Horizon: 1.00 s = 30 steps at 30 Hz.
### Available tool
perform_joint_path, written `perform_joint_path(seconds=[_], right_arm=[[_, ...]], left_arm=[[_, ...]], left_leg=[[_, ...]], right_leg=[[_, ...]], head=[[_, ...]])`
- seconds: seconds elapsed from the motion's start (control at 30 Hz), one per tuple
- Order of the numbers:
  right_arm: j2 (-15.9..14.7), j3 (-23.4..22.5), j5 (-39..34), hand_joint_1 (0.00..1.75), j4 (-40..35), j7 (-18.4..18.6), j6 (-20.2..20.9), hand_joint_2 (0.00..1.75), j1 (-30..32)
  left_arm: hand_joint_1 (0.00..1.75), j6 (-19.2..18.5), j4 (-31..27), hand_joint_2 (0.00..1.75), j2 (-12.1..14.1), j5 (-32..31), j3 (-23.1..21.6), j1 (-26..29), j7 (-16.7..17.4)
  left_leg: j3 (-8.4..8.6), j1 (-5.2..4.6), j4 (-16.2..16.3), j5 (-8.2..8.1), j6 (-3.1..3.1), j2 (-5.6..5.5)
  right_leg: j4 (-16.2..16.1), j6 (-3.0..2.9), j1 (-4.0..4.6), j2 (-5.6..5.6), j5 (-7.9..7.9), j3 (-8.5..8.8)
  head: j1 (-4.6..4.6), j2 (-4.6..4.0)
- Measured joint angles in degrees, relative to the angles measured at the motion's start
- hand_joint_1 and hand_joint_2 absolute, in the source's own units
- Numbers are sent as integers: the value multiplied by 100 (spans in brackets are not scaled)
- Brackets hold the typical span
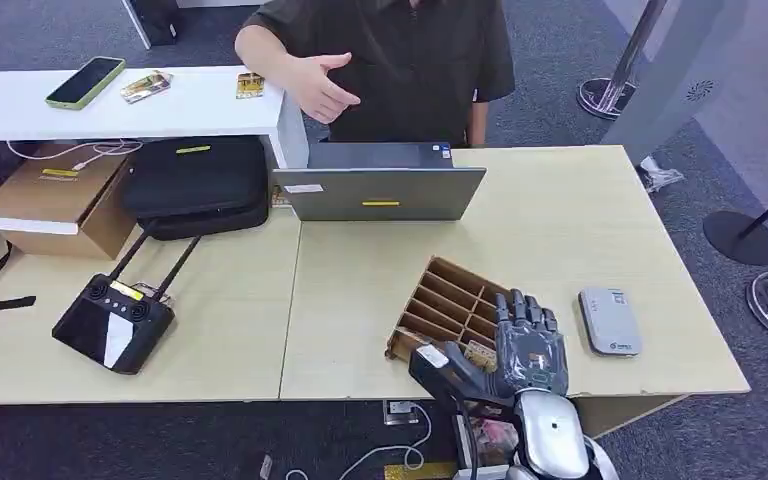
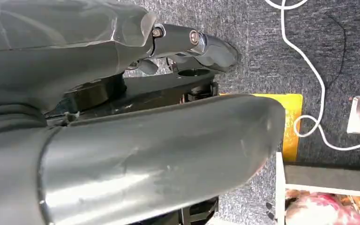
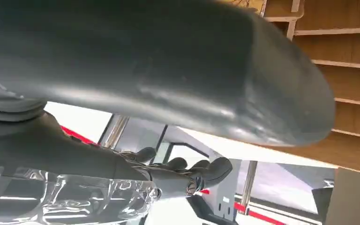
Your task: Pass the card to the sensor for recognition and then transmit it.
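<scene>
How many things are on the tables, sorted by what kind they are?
Electronic gadgets: 4 (laptop, controller, sensor, phone)
Boxes and racks: 2 (cardboard box, wooden rack)
Bags: 1 (black bag)
Small packets: 2 ()
Total: 9

head view evenly lit by soft overhead light, sharp across the wooden table (image 1: 560,220), with only faint shadows under the laptop (image 1: 380,192) and wooden tray (image 1: 450,300). both wrist views are dimmer and the near right hand (image 3: 178,93) and left hand (image 2: 159,154) are out of focus, with streaked highlights on their grey covers. bright washed-out glare behind the right hand's fingers (image 3: 201,171).
</scene>
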Motion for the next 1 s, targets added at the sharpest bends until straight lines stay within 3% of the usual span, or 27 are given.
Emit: perform_joint_path(seconds=[0.07,0.1,0.43,1.0], right_arm=[[0,22,39,0,4,-22,-9,0,-24],[0,31,44,0,7,-24,-11,175,-37],[4,68,-22,0,172,-441,-638,175,-189],[9,68,-365,0,383,-492,-846,175,-188]], left_arm=[[0,0,-11,0,0,20,-50,4,-2],[0,0,-11,0,0,24,-77,6,-2],[0,37,-20,0,9,199,-227,36,-42],[0,96,-44,0,31,404,-264,128,-74]], left_leg=[[0,0,0,0,0,0],[0,0,0,0,0,0],[0,0,0,0,0,-1],[0,0,0,0,0,-1]], right_leg=[[0,0,0,0,0,0],[0,0,0,0,0,0],[1,0,0,-1,0,0],[0,0,0,-1,0,0]], head=[[0,0],[0,0],[0,0],[0,0]])
